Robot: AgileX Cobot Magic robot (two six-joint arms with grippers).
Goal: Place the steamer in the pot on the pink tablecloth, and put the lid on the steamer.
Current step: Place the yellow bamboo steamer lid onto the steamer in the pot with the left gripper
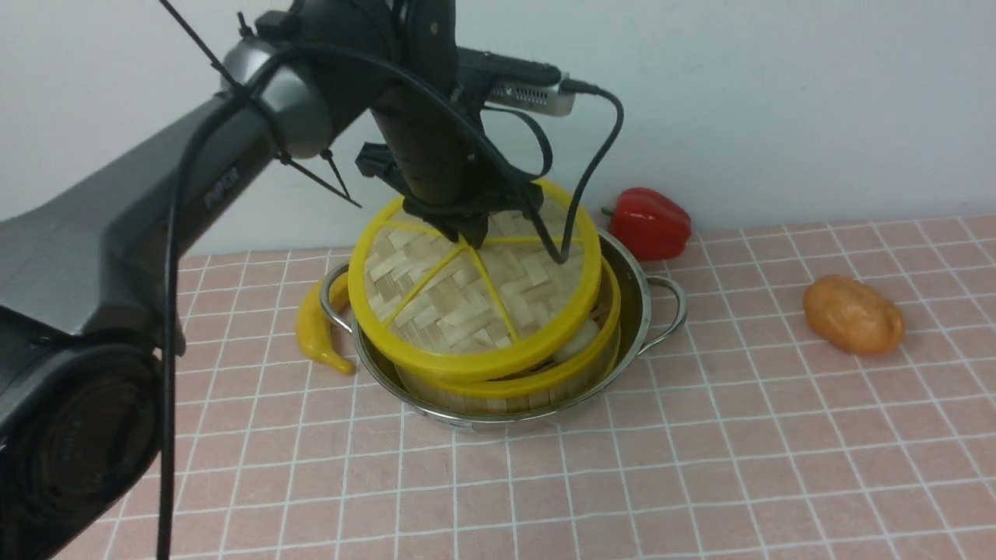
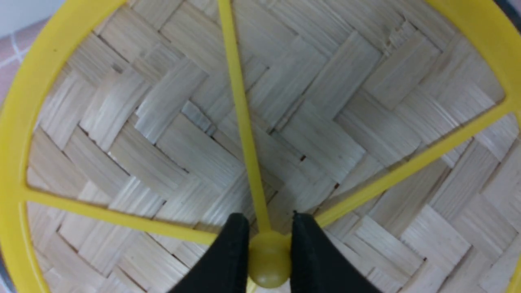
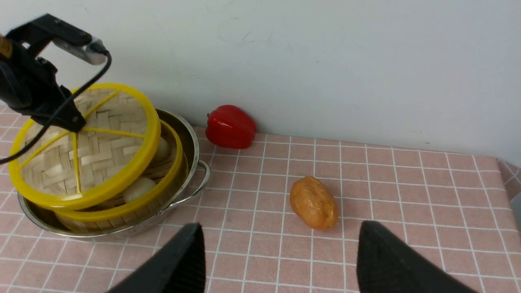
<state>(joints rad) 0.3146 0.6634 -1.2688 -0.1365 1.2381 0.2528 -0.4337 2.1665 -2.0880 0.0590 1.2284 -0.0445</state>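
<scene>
Left hand (image 2: 269, 260) pinches the lid's knob (image 2: 269, 262) above pink tablecloth (image 1: 661, 467), before white wall (image 1: 778, 101).

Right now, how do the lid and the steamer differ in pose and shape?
The lid is tilted and held at its hub by the left end effector, while the steamer sits in the pot, held by neither arm. The lid is a flat woven disc with spokes; the steamer is a deeper basket with round pale items inside. Both are round bamboo with yellow rims.
</scene>
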